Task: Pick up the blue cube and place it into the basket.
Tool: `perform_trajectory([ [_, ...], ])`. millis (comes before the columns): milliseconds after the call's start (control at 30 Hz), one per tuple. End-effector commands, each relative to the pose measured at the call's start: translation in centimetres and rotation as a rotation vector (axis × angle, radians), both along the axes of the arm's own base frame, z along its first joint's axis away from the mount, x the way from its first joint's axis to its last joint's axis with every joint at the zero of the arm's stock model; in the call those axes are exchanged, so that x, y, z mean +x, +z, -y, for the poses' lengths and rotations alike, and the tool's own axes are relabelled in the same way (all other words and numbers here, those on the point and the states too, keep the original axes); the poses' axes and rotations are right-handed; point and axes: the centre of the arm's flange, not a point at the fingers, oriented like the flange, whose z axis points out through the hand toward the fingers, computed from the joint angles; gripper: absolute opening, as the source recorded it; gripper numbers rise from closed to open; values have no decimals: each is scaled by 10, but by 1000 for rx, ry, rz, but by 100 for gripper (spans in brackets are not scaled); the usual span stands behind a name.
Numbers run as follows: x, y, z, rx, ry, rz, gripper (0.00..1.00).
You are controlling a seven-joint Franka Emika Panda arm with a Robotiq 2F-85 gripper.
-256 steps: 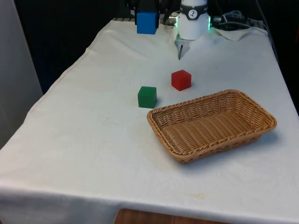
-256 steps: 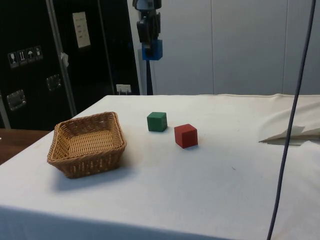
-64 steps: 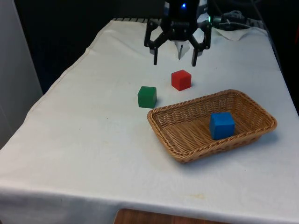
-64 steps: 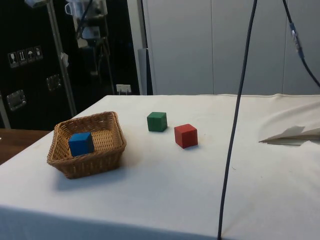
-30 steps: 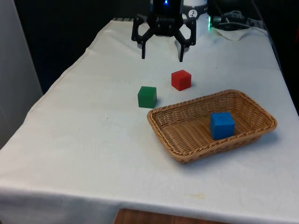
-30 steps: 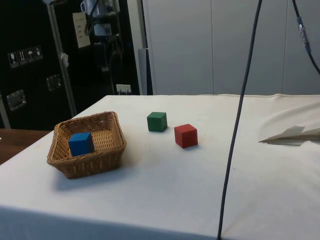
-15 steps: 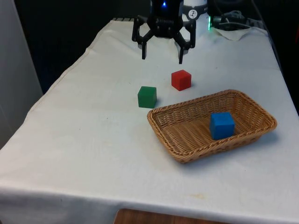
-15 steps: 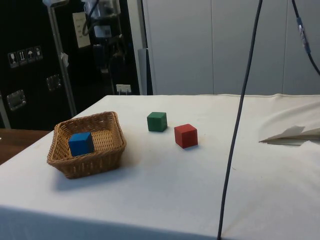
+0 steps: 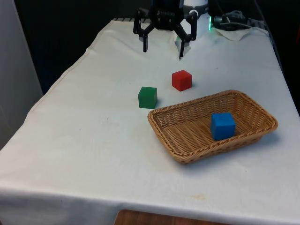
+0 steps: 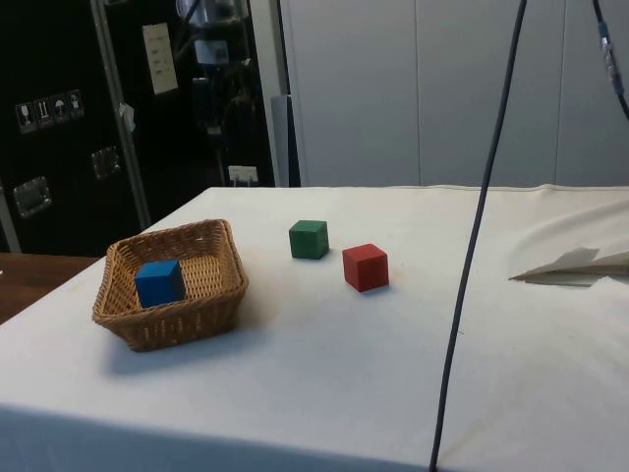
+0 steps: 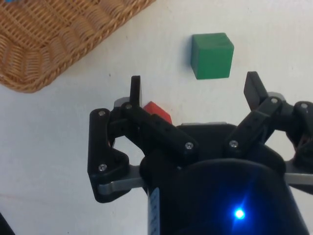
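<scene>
The blue cube [image 9: 222, 125] lies inside the wicker basket [image 9: 165, 133] on the front view's right, with nothing touching it. From the side it shows as the blue cube [image 10: 159, 282] resting clear of the far wall of the basket [image 10: 184, 324]. My gripper [image 9: 162, 49] hangs open and empty above the table's far end, well behind the basket. In the wrist view my gripper [image 11: 194, 87] has its fingers spread wide over bare cloth, with a corner of the basket [image 11: 58, 44] off to one side.
A red cube [image 9: 182, 80] and a green cube [image 9: 147, 97] stand on the cloth between the gripper and the basket; the wrist view has the green cube [image 11: 212, 55] and red cube [image 11: 156, 111] beneath the fingers. A dark cable [image 10: 472, 256] hangs in the side view's foreground.
The open gripper has risen a little and drawn back toward the table's far end. The blue cube, basket, red cube and green cube have stayed where they were.
</scene>
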Motion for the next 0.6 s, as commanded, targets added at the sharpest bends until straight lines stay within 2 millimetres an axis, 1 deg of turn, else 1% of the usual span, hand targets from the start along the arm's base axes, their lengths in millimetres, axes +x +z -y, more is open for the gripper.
perform_trajectory([
  [0, -2, 2, 0, 0, -1, 5, 100],
  [67, -9, 7, 1, 2, -6, 25, 100],
  [333, -22, 18, 1, 4, -15, 40, 100],
  [567, -22, 16, 1, 5, -12, 46, 100],
])
